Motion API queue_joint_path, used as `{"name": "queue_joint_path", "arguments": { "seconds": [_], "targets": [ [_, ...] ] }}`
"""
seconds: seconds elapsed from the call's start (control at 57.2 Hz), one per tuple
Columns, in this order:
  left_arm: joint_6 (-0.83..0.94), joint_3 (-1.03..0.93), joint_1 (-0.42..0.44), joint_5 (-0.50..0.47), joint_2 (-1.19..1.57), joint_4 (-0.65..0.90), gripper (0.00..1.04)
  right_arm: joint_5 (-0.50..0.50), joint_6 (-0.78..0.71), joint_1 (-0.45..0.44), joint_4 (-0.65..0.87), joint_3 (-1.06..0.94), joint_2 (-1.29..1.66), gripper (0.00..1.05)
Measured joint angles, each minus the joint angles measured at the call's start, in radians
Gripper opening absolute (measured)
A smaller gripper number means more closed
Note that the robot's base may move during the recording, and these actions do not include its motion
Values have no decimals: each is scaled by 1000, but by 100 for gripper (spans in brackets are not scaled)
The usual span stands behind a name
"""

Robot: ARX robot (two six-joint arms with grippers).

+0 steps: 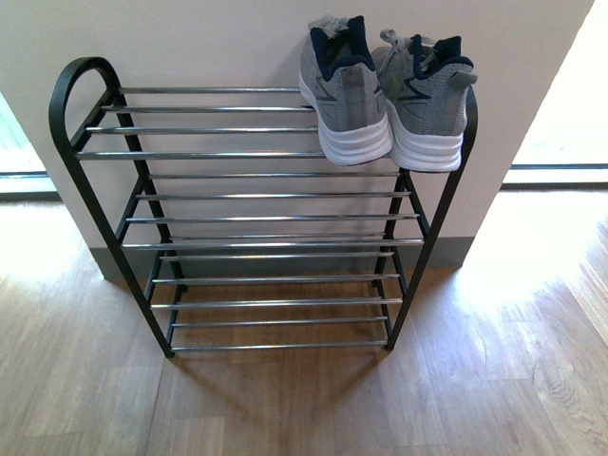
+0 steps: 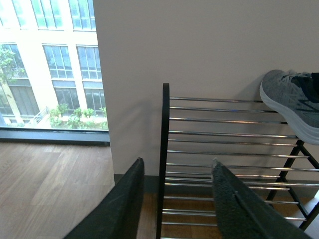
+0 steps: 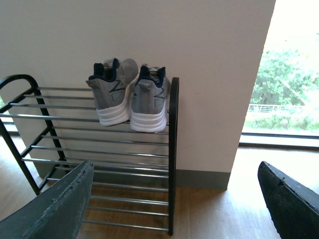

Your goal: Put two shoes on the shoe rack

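**Supervisor:** Report containers and contents.

**Operator:** I have one shoe rack (image 1: 87, 68) with several open tiers. The pair of grey sneakers (image 1: 350, 104) sits on its top tier, side by side and touching, heels toward me and toes toward the wall (image 1: 190, 38). The pair is at the end of the tier on my right gripper's side, well ahead of both grippers and touching neither.

**Supervisor:** Gripper states.

**Operator:** The left gripper (image 2: 177, 163) is spread moderately and holds nothing. The rack's black end upright shows in the gap between its fingers (image 2: 124, 204), further off. The right gripper (image 3: 175, 168) is spread very wide and also holds nothing, with the rack's other end ahead of it.

**Supervisor:** Surface and room.

**Operator:** The rack stands on a wood-plank floor (image 1: 285, 408), backed against the pale wall. Beyond the left gripper, past the wall's edge, is a window (image 2: 50, 64) showing a building. Beyond the right gripper is a second window (image 3: 294, 74) showing greenery.

**Supervisor:** Materials.

**Operator:** The frame is black metal with rounded ends. The shelves are thin, shiny, parallel rods (image 1: 209, 131). The sneakers have knit uppers, navy collars and ridged white soles. The gripper fingers are dark, with a rough, matte face.
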Motion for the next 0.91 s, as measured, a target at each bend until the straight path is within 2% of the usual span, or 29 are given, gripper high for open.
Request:
{"name": "queue_joint_path", "arguments": {
  "seconds": [0.297,0.908],
  "targets": [
    [0,0,0,1,0,0,97,1,0,0,0,0,0,96],
    [3,0,0,3,0,0,95,3,0,0,-1,0,0,96]
  ]
}}
